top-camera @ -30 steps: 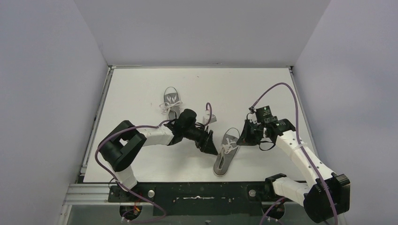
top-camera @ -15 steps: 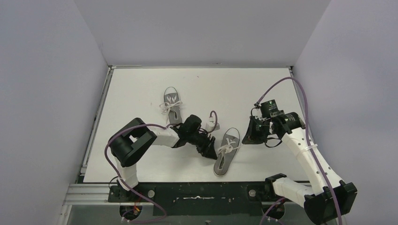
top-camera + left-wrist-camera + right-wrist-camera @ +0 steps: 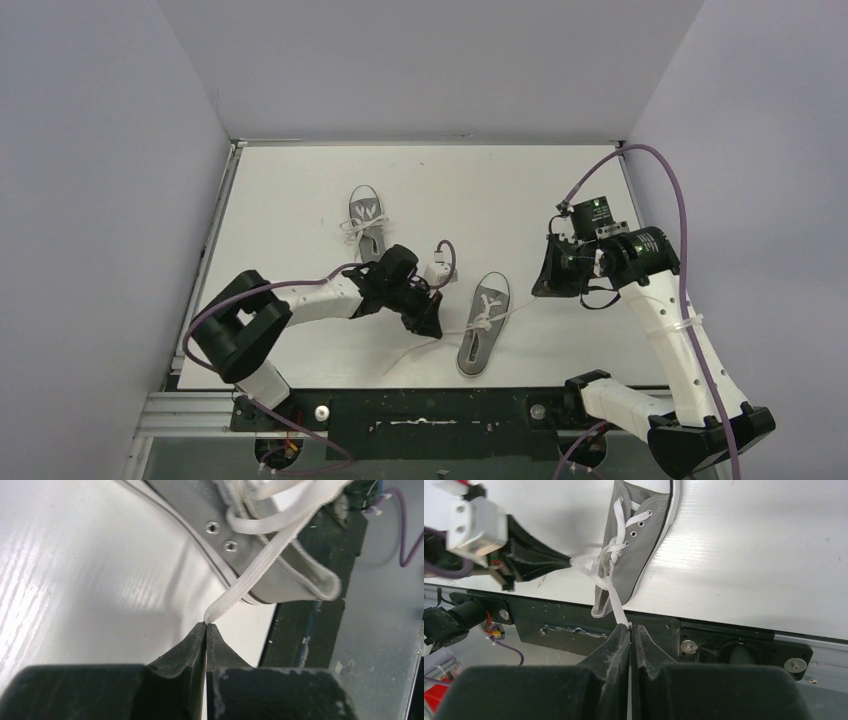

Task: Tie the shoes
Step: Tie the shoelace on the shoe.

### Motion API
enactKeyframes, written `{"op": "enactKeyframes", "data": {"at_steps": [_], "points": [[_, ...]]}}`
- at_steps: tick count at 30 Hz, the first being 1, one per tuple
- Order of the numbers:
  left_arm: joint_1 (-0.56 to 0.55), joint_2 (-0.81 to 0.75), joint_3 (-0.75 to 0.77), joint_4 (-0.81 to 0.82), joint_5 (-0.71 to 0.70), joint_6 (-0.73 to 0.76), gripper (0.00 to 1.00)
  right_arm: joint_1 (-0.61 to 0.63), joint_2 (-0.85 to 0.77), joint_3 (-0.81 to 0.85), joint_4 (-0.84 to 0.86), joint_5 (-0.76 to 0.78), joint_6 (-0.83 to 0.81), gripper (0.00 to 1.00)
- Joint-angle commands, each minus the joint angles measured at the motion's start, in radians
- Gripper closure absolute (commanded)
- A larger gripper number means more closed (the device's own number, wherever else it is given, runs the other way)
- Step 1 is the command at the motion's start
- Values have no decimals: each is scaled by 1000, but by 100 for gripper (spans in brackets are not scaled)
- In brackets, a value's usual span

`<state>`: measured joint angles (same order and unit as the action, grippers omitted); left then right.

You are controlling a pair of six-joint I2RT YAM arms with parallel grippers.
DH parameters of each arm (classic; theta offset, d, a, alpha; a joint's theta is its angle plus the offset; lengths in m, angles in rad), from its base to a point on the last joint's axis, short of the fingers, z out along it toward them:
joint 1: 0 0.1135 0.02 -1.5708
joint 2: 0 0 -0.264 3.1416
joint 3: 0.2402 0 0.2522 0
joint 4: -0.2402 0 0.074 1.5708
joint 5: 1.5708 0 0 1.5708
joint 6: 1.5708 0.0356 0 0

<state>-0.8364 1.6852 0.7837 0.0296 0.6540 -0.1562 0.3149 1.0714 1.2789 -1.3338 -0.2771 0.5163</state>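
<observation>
- Toward the near edge of the table [image 3: 300, 190], between the two arms, lies the near shoe [image 3: 484, 325]. It is a grey canvas sneaker with a white sole edge. Its toe points away from the arm bases and its heel lies close to the black rail [image 3: 420, 410].
- Just left of the near shoe, level with its middle, the left gripper [image 3: 206, 626] has its jaws pressed together on the left-hand lace [image 3: 260, 565]. This flat white strand runs straight from the fingertips up to the eyelets.
- Right of the near shoe and a little beyond its toe, the right gripper [image 3: 630, 626] is raised above the table. Its jaws are clamped together on the right-hand lace [image 3: 616, 602], which stretches taut from the crossed lacing to the fingertips.
- The two strands leave the near shoe to opposite sides from one crossing over the tongue.
- A loose lace tail [image 3: 400, 360] lies on the table to the left of the near shoe, trailing toward the rail.
- Well apart from the near shoe, farther back and to its left, sits the far shoe [image 3: 366, 222], its white laces gathered across its middle.
</observation>
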Motion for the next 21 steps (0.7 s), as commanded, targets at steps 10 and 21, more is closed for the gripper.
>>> {"op": "enactKeyframes", "data": {"at_steps": [10,21], "points": [[9,-342,-4,-255,15,-46,100,-37,27,33,108,218,-30,100],[-33,-455,-83,64,286,-374,100,-39,104,-96,683,-281,9,100]]}}
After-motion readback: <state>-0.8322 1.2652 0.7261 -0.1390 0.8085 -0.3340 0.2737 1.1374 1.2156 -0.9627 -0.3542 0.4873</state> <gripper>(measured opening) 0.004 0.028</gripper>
